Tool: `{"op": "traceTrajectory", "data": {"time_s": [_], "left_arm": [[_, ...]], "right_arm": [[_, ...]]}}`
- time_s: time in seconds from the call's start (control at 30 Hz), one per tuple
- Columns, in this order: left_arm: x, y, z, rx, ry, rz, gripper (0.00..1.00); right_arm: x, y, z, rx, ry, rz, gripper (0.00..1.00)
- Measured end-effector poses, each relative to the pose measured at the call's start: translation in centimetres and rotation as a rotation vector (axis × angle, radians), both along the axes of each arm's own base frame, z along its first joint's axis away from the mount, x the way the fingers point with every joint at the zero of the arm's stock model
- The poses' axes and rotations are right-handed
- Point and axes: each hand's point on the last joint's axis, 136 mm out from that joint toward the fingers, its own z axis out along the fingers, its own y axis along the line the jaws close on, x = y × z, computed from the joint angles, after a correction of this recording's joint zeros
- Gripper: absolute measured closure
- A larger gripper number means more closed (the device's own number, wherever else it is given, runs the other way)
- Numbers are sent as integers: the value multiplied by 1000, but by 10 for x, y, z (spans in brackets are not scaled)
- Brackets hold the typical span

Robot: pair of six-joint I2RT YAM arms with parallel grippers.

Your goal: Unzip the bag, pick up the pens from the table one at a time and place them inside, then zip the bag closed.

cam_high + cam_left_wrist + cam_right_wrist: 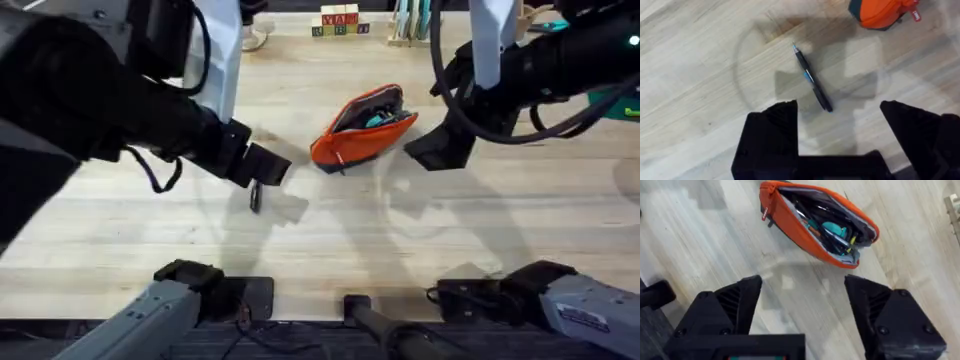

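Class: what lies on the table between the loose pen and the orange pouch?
Nothing: bare table separates the pen from the pouch, per the left wrist view.

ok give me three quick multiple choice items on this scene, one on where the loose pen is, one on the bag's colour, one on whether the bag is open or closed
1. Where does the pen lie?
A. on the table just ahead of the left hand
B. on top of the bag
C. between the right hand's fingers

2. What is the main colour of the bag?
A. green
B. orange
C. white

3. What state is the bag's zipper in?
A. zipped closed
B. unzipped, the bag gaping open
C. torn away

Answers:
1. A, the left wrist view shows the pen flat on the table in front of the open left hand.
2. B, its fabric is orange in the overhead and right wrist views.
3. B, the right wrist view looks past the open right hand into the bag, with items visible inside.
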Motion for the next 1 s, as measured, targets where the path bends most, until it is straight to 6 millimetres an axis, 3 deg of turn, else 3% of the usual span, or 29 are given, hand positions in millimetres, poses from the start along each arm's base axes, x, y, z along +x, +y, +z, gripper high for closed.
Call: {"op": "traceTrajectory", "data": {"time_s": [0.73,1.0], "left_arm": [[37,1,-89,94,159,-13,7],[51,-1,-108,101,174,-28,8]], "right_arm": [[0,0,0,0,0,0,4],[0,0,0,0,0,0,4]]}}
